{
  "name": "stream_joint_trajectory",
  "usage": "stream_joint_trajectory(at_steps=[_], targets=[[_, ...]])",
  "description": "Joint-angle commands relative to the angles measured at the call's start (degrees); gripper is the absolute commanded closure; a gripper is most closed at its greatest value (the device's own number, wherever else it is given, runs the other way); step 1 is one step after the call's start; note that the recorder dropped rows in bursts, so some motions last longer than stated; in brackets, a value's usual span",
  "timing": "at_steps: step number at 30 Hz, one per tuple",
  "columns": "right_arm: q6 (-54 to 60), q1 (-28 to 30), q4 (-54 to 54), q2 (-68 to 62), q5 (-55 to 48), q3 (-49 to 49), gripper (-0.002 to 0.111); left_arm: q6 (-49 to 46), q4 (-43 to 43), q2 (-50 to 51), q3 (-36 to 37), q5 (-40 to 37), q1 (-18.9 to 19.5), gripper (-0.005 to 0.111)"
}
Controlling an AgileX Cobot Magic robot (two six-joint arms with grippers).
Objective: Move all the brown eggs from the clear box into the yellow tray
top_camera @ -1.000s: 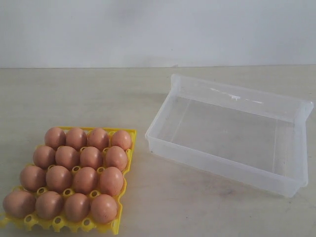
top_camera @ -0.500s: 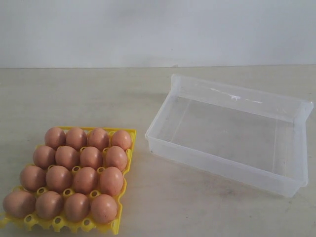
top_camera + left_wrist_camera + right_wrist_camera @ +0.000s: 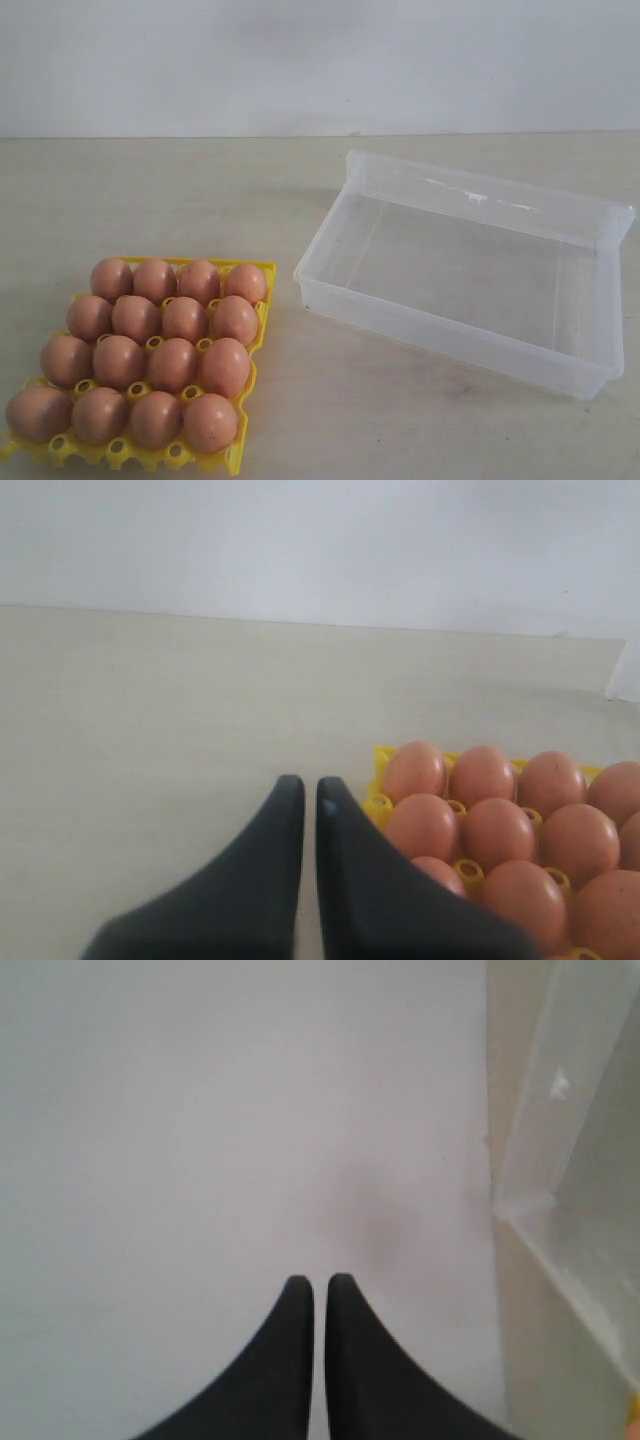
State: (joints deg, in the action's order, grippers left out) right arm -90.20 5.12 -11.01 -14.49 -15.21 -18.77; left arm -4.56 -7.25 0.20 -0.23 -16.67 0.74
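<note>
Several brown eggs (image 3: 160, 348) fill the yellow tray (image 3: 262, 300) at the front left of the table. The clear box (image 3: 600, 300) lies to the right with no egg in it. Neither gripper shows in the exterior view. In the left wrist view my left gripper (image 3: 309, 788) is shut with nothing between its black fingers, close beside the yellow tray (image 3: 380, 802) and its brown eggs (image 3: 495, 825). In the right wrist view my right gripper (image 3: 318, 1285) is shut and holds nothing, facing the pale wall, with the clear box (image 3: 540, 1150) off to one side.
A pale wall (image 3: 320, 60) runs behind the beige table (image 3: 180, 200). Bare table surface lies between tray and box and behind the tray.
</note>
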Motion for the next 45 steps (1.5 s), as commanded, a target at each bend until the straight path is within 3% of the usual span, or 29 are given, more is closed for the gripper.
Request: stream_joint_trajectory(at_steps=[1, 4, 6, 7, 8, 9, 11, 12, 15, 28, 34, 45], targets=[[0.6, -0.2, -14.2, 0.1, 0.0, 0.1, 0.109, 0.0, 0.3, -0.2, 0.2, 0.3, -0.2, 0.103], [1.7, -0.2, -14.1, 0.1, 2.4, 1.1, 0.109, 0.0, 0.3, -0.2, 0.2, 0.3, -0.2, 0.103], [26.5, -0.2, -22.0, 1.5, 9.7, 5.4, 0.109, 0.0, 0.3, -0.2, 0.2, 0.3, -0.2, 0.103], [55.5, -0.2, -29.1, 3.6, 15.2, 9.4, 0.109, 0.0, 0.3, -0.2, 0.2, 0.3, -0.2, 0.103], [66.9, -0.2, -28.0, 4.8, 16.2, 10.8, 0.109, 0.0, 0.3, -0.2, 0.2, 0.3, -0.2, 0.103], [90.2, -0.2, -20.6, 7.1, 16.0, 14.3, 0.109, 0.0, 0.3, -0.2, 0.2, 0.3, -0.2, 0.103], [105.9, -0.2, -8.1, 9.9, 16.5, 18.8, 0.109, 0.0, 0.3, -0.2, 0.2, 0.3, -0.2, 0.103], [107.1, -0.2, -3.5, 11.5, 14.6, 18.8, 0.109, 0.0, 0.3, -0.2, 0.2, 0.3, -0.2, 0.103], [104.4, -0.2, -0.1, 14.5, -3.5, 18.8, 0.109, 0.0, 0.3, -0.2, 0.2, 0.3, -0.2, 0.103], [103.5, 0.1, 3.6, 14.5, -6.1, 18.8, 0.109, 0.0, 0.3, -0.2, 0.2, 0.5, -0.3, 0.103], [82.9, 0.0, 4.2, 14.5, -7.5, 18.8, 0.109, 0.0, 0.3, -0.2, 0.2, 0.3, -0.3, 0.103], [82.1, 0.0, 4.1, 14.5, -7.4, 18.8, 0.109, 0.0, 0.3, -0.2, 0.2, 0.3, -0.3, 0.103]])
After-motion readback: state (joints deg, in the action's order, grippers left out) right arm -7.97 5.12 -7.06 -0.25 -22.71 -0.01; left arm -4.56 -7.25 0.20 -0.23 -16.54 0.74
